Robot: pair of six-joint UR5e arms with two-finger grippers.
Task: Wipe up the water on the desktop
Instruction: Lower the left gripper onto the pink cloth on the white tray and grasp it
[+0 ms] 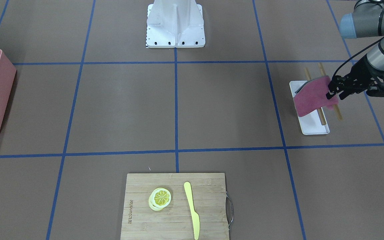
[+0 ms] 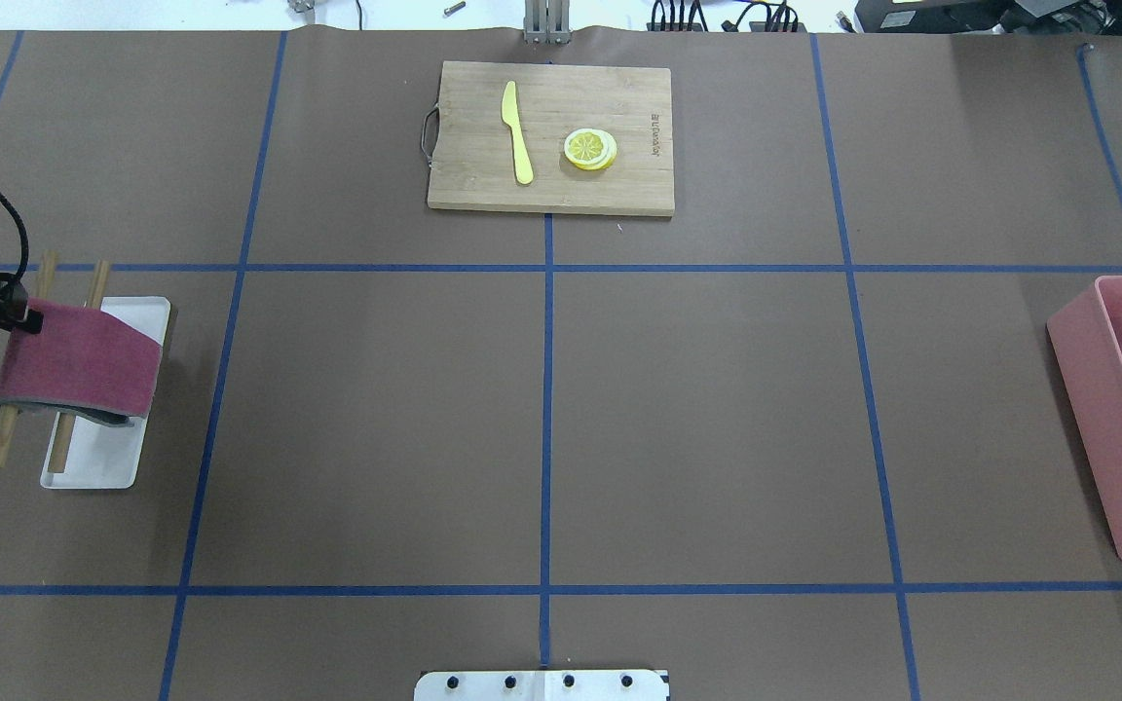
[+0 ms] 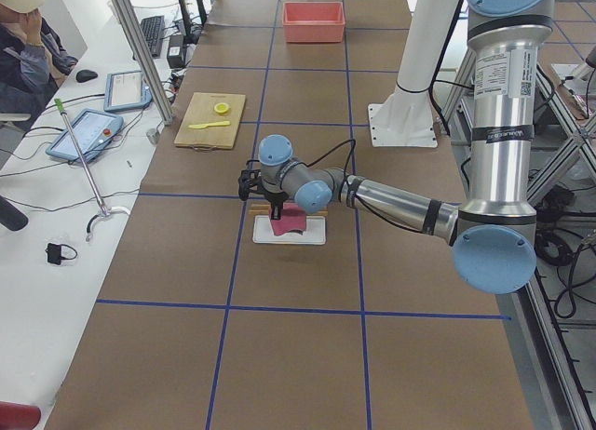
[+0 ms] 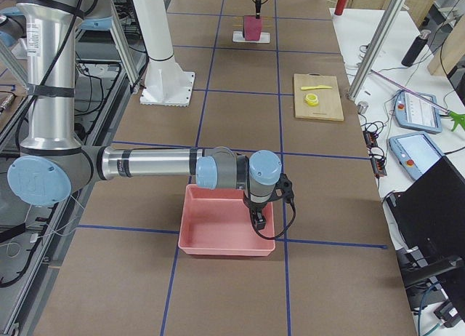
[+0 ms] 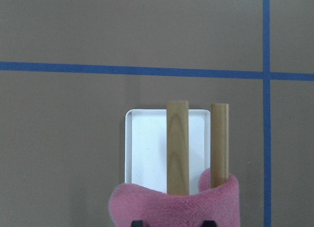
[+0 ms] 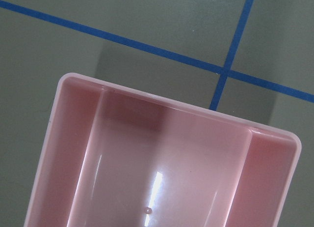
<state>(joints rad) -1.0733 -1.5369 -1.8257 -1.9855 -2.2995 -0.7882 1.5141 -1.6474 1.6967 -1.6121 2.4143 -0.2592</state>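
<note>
Brown and matte, the worktop [image 2: 697,409] fills the whole scene, cut into big rectangles by thin blue tape lines [image 2: 548,428]. Near its end on the robot's left, the left gripper [image 1: 332,92] is closing its jaws on one edge of a pink cloth [image 2: 79,360], which hangs folded over two wooden sticks. The cloth hangs over a small white tray [image 2: 98,458]; whether its lower edge touches it cannot be told. The sticks lie side by side along the tray's length, one across it and the other just outside its edge.

Well apart, at the far side of the worktop's middle, sits a bamboo cutting board [image 2: 468,185] carrying a yellow knife [image 2: 518,131] and, beside it, stacked lemon slices [image 2: 590,149]. At the opposite end stands a pink bin [image 2: 1121,428], with the right gripper [image 4: 258,218] above its inside; whether those jaws are apart or together cannot be told. A white robot base [image 1: 175,25] stands at the robot's edge.
</note>
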